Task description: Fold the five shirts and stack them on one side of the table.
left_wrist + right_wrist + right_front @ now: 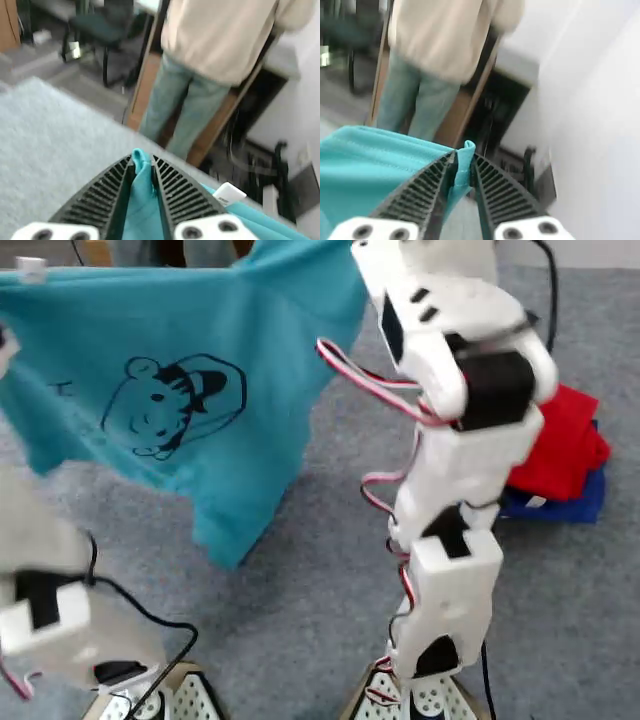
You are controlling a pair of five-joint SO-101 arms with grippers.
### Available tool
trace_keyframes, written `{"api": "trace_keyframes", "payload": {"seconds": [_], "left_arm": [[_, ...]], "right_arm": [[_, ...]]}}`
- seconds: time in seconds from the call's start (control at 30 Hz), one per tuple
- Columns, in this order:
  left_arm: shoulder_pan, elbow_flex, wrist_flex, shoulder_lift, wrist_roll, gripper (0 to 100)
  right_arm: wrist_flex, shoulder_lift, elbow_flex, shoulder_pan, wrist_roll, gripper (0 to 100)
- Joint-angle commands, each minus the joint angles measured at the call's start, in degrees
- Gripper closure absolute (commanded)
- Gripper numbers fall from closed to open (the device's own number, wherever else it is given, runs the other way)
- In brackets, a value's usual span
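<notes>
Clamped in the left gripper is one edge of the teal shirt; another edge is pinched by the right gripper. The shirt is held spread above the grey table. Farther off, a folded red shirt is stacked on a folded blue shirt.

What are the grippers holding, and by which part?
The teal shirt: left gripper and right gripper each pinch its lifted top edge, at opposite ends.

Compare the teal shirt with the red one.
The teal shirt hangs spread open; the red shirt lies folded. The left pincer and right pincer grip teal; red rests ungripped on a blue shirt. Teal shows a cartoon print; red none. Both are shirts.
</notes>
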Motion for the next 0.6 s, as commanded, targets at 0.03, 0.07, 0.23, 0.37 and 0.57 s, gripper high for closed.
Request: {"api": "trace_keyframes", "payload": {"seconds": [0.03,0.07,0.23,0.37,0.57], "left_arm": [[-4.18,-1.71,0.09,-8.88,-0.53,97],[-4.88,-1.71,0.18,-10.20,-0.53,97],[-6.73,2.33,0.18,-17.05,-1.41,97],[-6.90,14.73,0.26,-25.67,-4.66,97],[-6.64,39.08,0.18,-41.85,-7.91,97]], "right_arm": [[-4.13,-8.84,-2.59,-2.02,-4.40,98.5],[-4.22,-10.15,-2.59,-2.29,-4.92,98.5],[-3.78,-16.57,-2.33,-4.84,-5.45,98.5],[-4.13,-20.88,-2.33,-6.24,-4.92,98.4],[-4.40,-23.78,-2.24,-9.93,2.46,98.4]]}}
